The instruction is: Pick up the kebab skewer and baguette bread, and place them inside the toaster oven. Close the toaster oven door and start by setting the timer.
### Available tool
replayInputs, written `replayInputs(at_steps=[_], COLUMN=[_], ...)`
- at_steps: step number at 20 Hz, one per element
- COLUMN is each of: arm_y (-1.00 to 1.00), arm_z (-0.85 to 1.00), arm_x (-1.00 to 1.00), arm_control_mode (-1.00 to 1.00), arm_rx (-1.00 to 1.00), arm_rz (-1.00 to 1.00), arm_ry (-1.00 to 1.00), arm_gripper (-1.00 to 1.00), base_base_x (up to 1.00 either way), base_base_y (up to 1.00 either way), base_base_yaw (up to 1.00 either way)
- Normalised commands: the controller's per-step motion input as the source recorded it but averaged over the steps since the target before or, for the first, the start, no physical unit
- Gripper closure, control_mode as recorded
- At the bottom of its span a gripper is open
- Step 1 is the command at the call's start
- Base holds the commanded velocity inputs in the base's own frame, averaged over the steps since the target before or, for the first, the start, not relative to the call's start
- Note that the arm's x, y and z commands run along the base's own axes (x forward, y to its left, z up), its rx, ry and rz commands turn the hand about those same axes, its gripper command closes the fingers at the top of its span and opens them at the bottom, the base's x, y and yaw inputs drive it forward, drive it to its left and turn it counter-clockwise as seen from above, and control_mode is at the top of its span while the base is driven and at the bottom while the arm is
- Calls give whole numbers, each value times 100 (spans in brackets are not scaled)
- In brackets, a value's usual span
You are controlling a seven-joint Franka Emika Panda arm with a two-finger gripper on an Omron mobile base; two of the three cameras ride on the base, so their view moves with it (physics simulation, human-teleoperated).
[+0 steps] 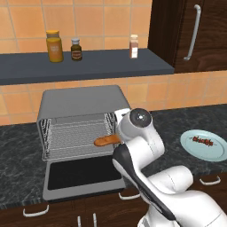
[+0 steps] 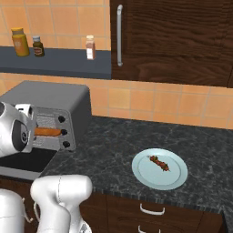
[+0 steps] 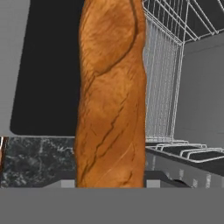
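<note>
The baguette bread [image 3: 111,96] is long and orange-brown, and my gripper [image 3: 111,181] is shut on it. It juts out level from the hand, in front of the open toaster oven [image 1: 80,101], with its free end [image 1: 106,140] over the front of the wire rack [image 1: 75,133]. The toaster oven door [image 1: 84,173] lies folded down flat, dark pane up. From the right, the baguette bread [image 2: 48,132] shows beside the toaster oven's [image 2: 50,98] black knobs [image 2: 63,132]. The kebab skewer [image 1: 203,141] [image 2: 159,163] rests on a pale plate [image 2: 177,177] to the right.
A dark shelf [image 1: 88,66] above the oven carries a yellow jar [image 1: 54,45], a brown bottle [image 1: 76,48] and a small shaker [image 1: 133,46]. A dark wood cabinet [image 2: 173,36] with a long handle hangs at the right. Black marble counter [image 2: 109,141] runs between oven and plate.
</note>
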Motion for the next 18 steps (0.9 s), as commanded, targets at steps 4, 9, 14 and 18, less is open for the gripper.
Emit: replayInputs(at_steps=[4,9,14,18], arm_y=[17,57,63,46], arm_z=[-4,0,0,0], arm_x=[45,36,24,16], arm_control_mode=[-100,-100,-100,-100], arm_rx=[0,0,1,6], arm_rz=[0,0,-1,0], arm_ry=[-4,-8,-1,0], arm_gripper=[100,100,100,100], base_base_x=[0,0,0,0], base_base_y=[0,0,0,0], base_base_yaw=[0,0,0,0])
